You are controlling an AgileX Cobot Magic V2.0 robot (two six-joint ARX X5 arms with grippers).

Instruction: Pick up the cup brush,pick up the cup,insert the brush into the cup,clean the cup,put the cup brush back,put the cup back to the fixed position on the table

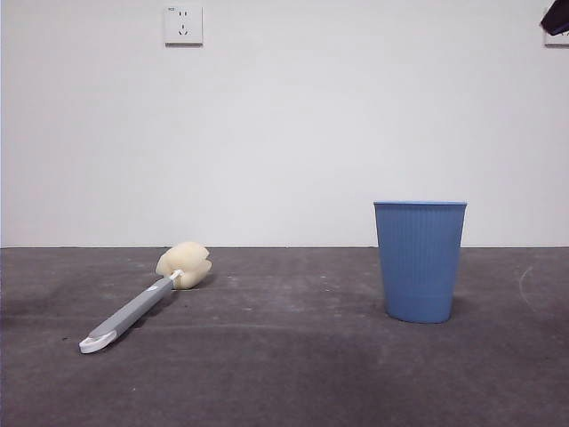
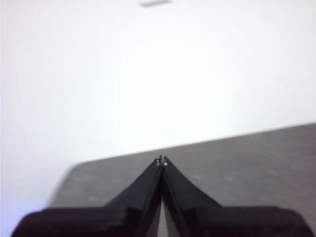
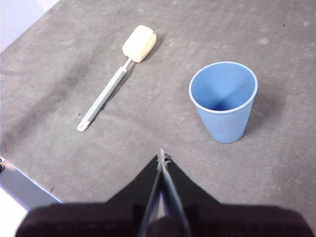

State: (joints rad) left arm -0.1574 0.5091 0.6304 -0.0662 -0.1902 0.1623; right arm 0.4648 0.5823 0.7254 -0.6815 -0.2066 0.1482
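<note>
Only the right wrist view looks into the upright cup (image 3: 224, 101) and shows the cup brush (image 3: 117, 78) lying well apart on the desk (image 3: 148, 133), near its edge, below the closed right hand (image 3: 162, 157); the left hand (image 2: 161, 160), also closed, sees neither.

Left tool (image 2: 161, 160) has jaws pressed together, tips touching, holding nothing, raised and aimed level over the desk's far edge. Right tool (image 3: 162, 157) has jaws closed too, empty, held high, angled downward. One arm shows only as a black tip (image 1: 556, 20) at the front view's top right corner.
</note>
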